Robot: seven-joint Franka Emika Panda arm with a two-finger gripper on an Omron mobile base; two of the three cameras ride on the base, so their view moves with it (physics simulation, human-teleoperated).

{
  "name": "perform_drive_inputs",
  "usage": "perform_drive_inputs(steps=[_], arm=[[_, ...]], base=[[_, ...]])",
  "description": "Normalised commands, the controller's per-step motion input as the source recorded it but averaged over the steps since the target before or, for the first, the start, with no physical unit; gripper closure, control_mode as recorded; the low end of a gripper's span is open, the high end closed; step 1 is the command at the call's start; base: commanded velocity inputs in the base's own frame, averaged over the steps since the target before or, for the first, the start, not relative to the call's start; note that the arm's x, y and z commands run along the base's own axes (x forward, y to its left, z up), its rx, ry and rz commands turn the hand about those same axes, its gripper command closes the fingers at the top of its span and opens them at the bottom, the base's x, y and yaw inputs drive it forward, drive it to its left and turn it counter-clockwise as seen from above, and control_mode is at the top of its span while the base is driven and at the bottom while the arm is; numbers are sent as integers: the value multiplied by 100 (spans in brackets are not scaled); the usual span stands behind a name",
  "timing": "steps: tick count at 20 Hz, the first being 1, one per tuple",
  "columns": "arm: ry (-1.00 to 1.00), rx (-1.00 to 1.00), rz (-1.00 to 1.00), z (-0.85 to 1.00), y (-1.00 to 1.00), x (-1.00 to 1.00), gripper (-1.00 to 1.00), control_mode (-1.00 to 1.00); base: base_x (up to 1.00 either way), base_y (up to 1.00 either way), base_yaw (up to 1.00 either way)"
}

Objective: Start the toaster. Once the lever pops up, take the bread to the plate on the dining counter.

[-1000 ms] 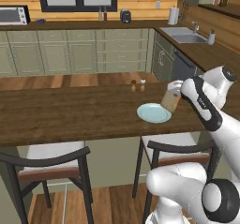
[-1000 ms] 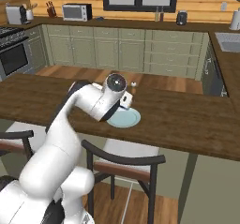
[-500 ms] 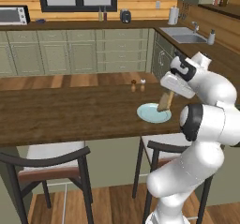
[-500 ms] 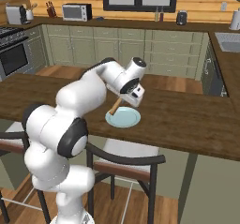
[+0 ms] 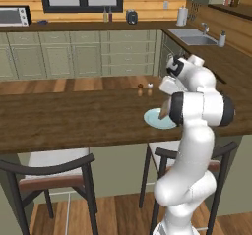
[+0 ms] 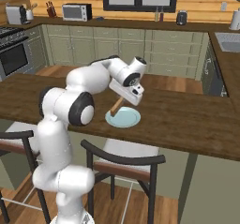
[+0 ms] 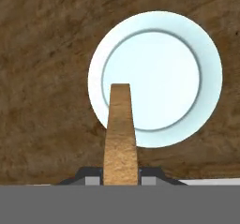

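1. The bread (image 7: 120,134) is pinched edge-on in the claw (image 7: 120,174), so it hangs clear for release.
2. It is held over the plate (image 7: 159,78) on the dining counter (image 6: 187,120), near the rim.

tan bread (image 7: 121,134) — pale blue plate (image 7: 187,45) — dark wood-grain counter (image 7: 42,54).

We see the dining counter (image 5: 74,118), a long dark-brown wood-grain slab. The plate (image 5: 156,120) sits flat on it nr the edge facing us; round, pale blue-green, shallow. Two small shakers (image 5: 144,87) stand on the slab beyond the plate, twd the far edge, close together & well apart from the plate. Wood shows all round the plate in the hand view.
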Motion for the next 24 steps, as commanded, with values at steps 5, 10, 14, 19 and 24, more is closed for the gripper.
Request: perform_drive_inputs(steps=[5,10,14,19,24], arm=[[9,0,-12,-37,0,77,100,-100],[0,0,-11,-13,3,60,100,-100],[1,0,-9,-21,0,53,100,-100],[1,0,-1,-34,2,3,100,-100],[0,0,0,-19,9,4,100,-100]], base=[[0,0,0],[0,0,0],[0,0,0],[0,0,0],[0,0,0]])
